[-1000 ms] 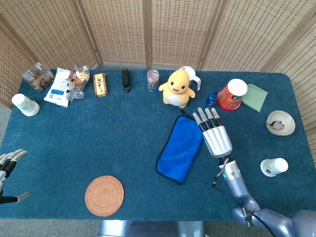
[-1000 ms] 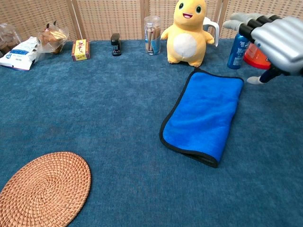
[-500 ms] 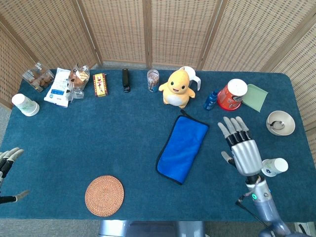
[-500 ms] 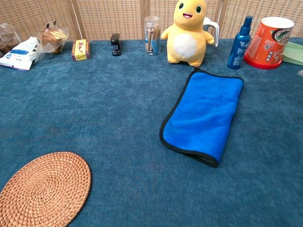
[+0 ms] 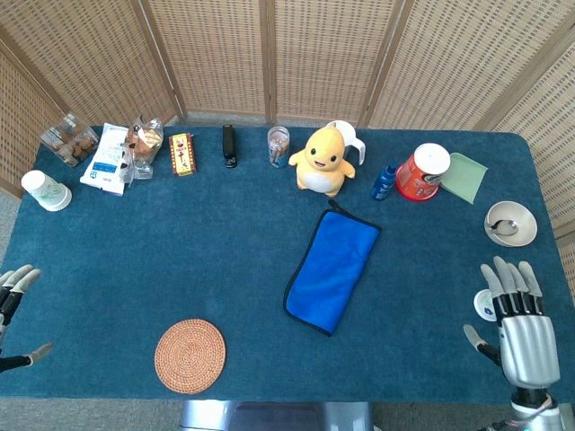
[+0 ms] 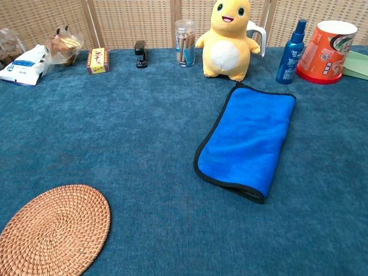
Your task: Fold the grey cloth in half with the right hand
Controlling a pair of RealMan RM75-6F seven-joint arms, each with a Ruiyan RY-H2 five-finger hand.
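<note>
Blue black-edged folded cloth at table centre | yellow plush duck at 12 o'clock | woven round coaster at 8 | right hand spread, empty, at 4 | left hand fingers apart, at 8

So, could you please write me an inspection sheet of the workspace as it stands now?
Surface: blue carpeted table.
Job's things: cloth is blue with a dark edge, not grey; lies folded, flat, mid-table.
Clutter: woven coaster, yellow plush toy, spray bottle, red cup, bowl, snack packets along the far edge.
Hands: right hand open, far from cloth; left hand open at table edge.
Cables: nothing seen.
Surroundings: wicker screens.
</note>
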